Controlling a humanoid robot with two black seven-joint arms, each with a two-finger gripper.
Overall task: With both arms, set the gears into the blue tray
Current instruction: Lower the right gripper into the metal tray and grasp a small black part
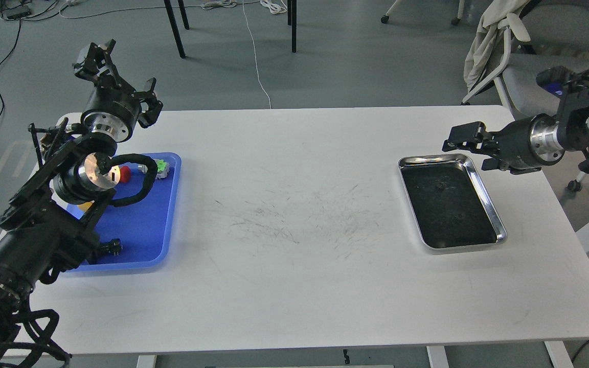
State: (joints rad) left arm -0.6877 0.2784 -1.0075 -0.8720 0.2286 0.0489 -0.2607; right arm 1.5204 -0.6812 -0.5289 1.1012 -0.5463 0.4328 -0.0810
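The blue tray (143, 230) lies at the table's left side, partly covered by my left arm. Two tiny gears (438, 186) (459, 216) show faintly on the black lining of the steel tray (481, 184) at the right. My left gripper (119, 75) is raised beyond the blue tray's far end, open, with nothing between its fingers. My right gripper (466, 152) points left, just above the steel tray's far right corner, and is open and empty.
In the blue tray lie push-button switches: a red-capped one (126, 174), a green-capped one (162, 166) and a black one (112, 247). A chair with cloth (494, 46) stands behind the table's right corner. Table legs (174, 25) stand on the floor beyond.
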